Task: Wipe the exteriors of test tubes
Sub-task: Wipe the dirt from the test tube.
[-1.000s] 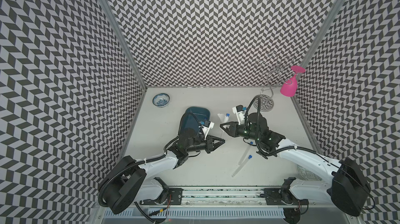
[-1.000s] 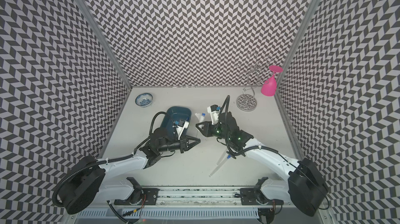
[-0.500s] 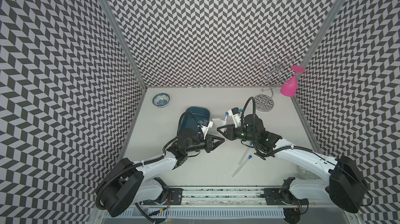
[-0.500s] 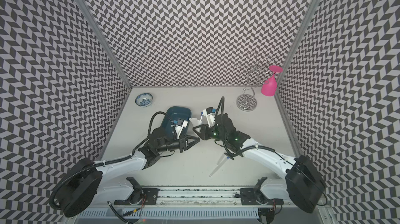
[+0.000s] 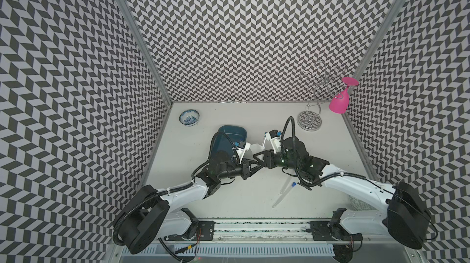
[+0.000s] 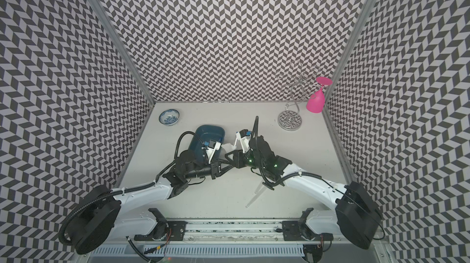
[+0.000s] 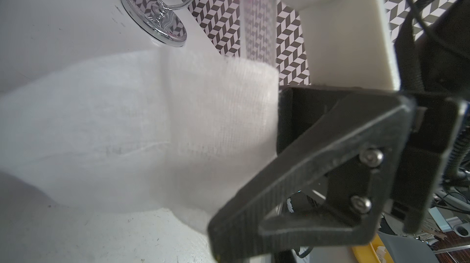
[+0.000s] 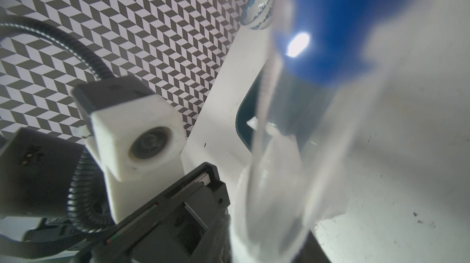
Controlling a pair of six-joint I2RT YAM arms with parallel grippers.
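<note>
**A:** Grippers first, quick.

**B:** The left gripper (image 5: pixel 251 168) is pinched tight on a raised test tube. The right gripper (image 5: pixel 262 160) sits tip to tip with it, mid-table, the wipe, a thin white sheet, fanning out from its jaws. The tube (image 5: pixel 263 144) stands nearly upright out of the left gripper, with its blue cap (image 8: pixel 325 20) on top beside the right arm's wrist camera. The wipe lies against the tube's lower part.

**A:** Are the right jaws clamped on it?

**B:** Can't tell. The wipe and blur cover the contact, and only one finger (image 7: pixel 318 152) shows clearly.

**A:** Other tubes?

**B:** Two loose test tubes (image 5: pixel 282 196) lie on the table (image 5: pixel 241 198) just beside the right forearm, apart from the grippers. I can't find a fourth. The right wrist view shows a pale scrap in the blue tray (image 5: pixel 229 132), but I can't make out what it is.

**A:** Handling?

**B:** My guess is it's light, stiff and slick-walled, and it could crack if squeezed hard. I can't tell whether it's glass or plastic. The loose ones will probably roll if nudged. I'd grip one end with a gentle squeeze and leave most of the shaft free for the wipe.

**A:** Anything further out?

**B:** At the back there's a small bowl (image 5: pixel 189 117), a wire stand (image 5: pixel 310 121) and a pink glass (image 5: pixel 339 101) hanging on it, all well clear of the grippers.
</note>
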